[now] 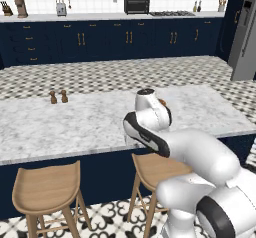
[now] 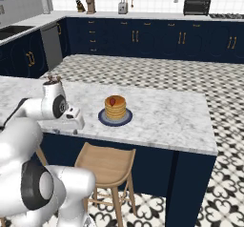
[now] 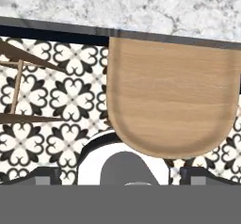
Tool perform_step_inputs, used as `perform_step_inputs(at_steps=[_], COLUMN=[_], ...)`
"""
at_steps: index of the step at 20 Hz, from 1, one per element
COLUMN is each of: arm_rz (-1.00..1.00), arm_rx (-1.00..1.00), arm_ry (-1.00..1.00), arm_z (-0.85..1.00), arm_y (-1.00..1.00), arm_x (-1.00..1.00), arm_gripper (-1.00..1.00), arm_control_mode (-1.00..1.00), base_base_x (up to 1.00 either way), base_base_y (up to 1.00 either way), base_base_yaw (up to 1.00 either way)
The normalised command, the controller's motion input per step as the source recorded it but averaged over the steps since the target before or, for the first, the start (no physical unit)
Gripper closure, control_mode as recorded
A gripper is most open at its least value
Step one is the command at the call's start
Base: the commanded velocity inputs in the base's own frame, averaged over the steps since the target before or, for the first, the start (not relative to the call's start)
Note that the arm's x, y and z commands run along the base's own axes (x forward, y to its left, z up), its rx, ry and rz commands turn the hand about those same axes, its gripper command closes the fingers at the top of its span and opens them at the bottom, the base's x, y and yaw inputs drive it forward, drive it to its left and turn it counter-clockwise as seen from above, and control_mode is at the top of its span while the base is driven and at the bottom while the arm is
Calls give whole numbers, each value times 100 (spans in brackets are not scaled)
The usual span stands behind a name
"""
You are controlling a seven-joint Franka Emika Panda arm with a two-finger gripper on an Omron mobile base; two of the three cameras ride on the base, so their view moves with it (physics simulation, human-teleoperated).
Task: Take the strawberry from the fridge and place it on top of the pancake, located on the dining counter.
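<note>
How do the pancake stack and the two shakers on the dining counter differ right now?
The pancake is a low, wide, orange-brown stack on a dark plate, topped by the strawberry; the shakers are narrow, upright, dark brown, standing straight on the marble. Both sit on the dining counter.

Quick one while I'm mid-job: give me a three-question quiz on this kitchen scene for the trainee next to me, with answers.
1. True or false: the strawberry already sits on top of the pancake.
2. What stands under the pancake: A) a blue plate, B) a wooden tray, C) the bare dining counter?
3. Fill in: in the hand view, the gripper looks down on a wooden ____ beside the counter edge.

Key
1. True: the red fruit rests on the stack.
2. A: a blue plate shows around the stack.
3. Stool; the gripper is open and holds nothing.
</note>
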Motion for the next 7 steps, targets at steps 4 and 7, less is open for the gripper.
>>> perform_step_inputs(at_steps=[4, 7], arm_rz=[0, -1], arm_rx=[-4, -7], arm_ry=[6, 6], arm_z=[-6, -15], arm_y=[39, 54], arm_x=[-6, 0], arm_gripper=[-100, -100], arm_control_mode=[-100, -100], base_base_x=[0, 0], base_base_y=[0, 0], base_base_yaw=[0, 0])
